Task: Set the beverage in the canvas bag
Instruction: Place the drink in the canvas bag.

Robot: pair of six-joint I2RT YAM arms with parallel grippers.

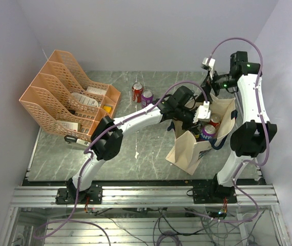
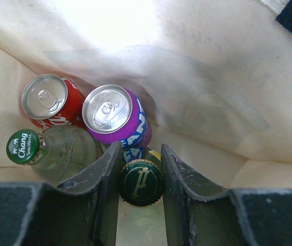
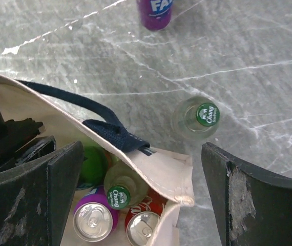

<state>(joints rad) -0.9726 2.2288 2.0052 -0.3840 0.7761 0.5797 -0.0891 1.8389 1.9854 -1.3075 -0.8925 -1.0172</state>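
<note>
The cream canvas bag [image 1: 187,151] stands open on the right of the table, its navy strap [image 3: 110,130] draped over the rim. My left gripper [image 2: 140,154] reaches down inside it, shut on the dark green cap of a bottle [image 2: 140,182]. Beside that bottle in the bag are a red can [image 2: 51,102], a purple can [image 2: 115,115] and a clear Chang bottle [image 2: 28,148]. My right gripper [image 3: 142,148] hovers open above the bag's corner [image 3: 166,169], holding nothing.
On the table outside the bag stand another Chang bottle [image 3: 197,117], a purple Fanta can [image 1: 147,97] and a red can [image 1: 137,92]. Orange file trays [image 1: 64,97] fill the back left. Walls close in on both sides.
</note>
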